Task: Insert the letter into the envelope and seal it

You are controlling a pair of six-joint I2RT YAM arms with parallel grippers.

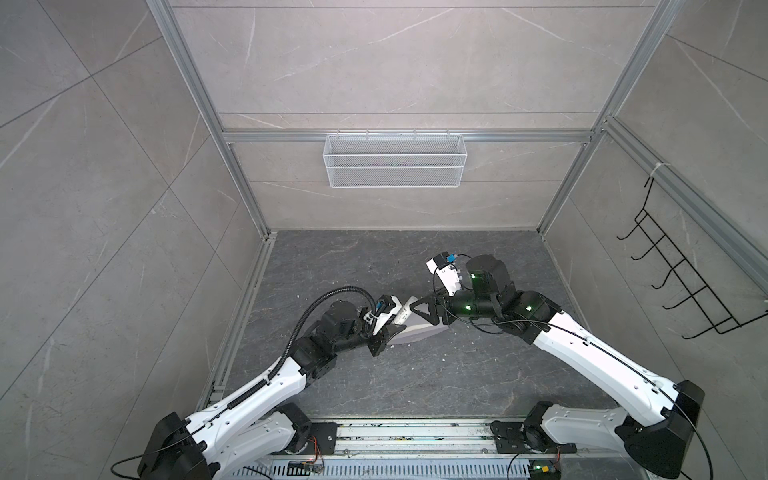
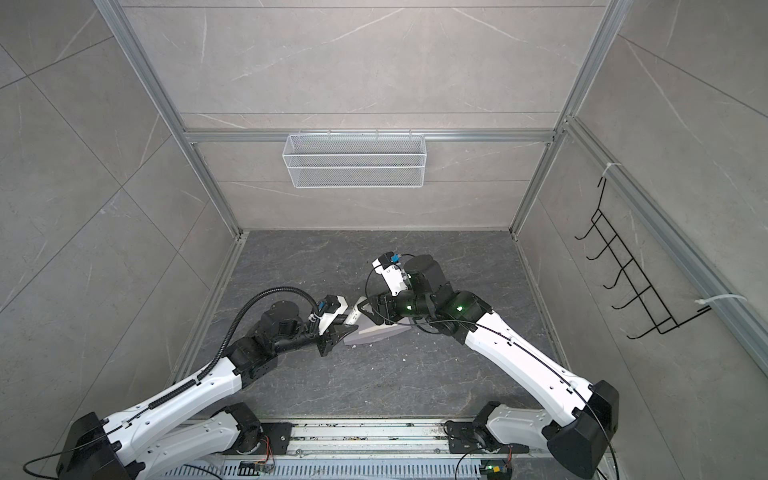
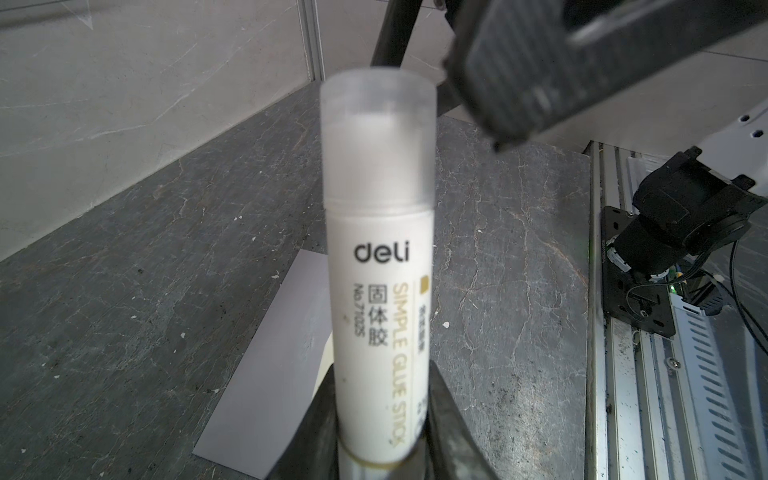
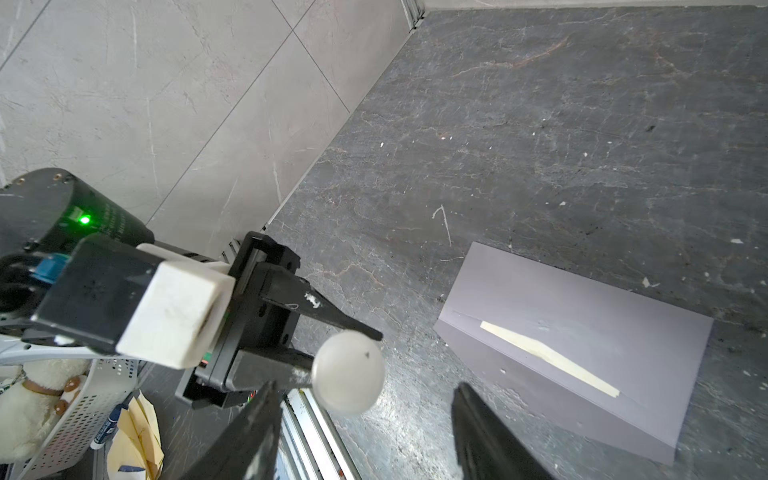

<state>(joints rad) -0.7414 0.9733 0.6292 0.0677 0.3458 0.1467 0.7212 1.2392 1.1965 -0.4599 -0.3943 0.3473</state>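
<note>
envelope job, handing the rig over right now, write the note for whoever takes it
Left gripper: shut on the glue stick, cap on.
Right gripper: open, jaws on either side of the cap's end, not closed on it.
Envelope: lies on the table, close to both grippers. A thin cream strip shows along a seam in its face, likely the letter.
Done: the letter seems to be inside.
Left: pull off the cap, glue the flap, press it shut.
</note>
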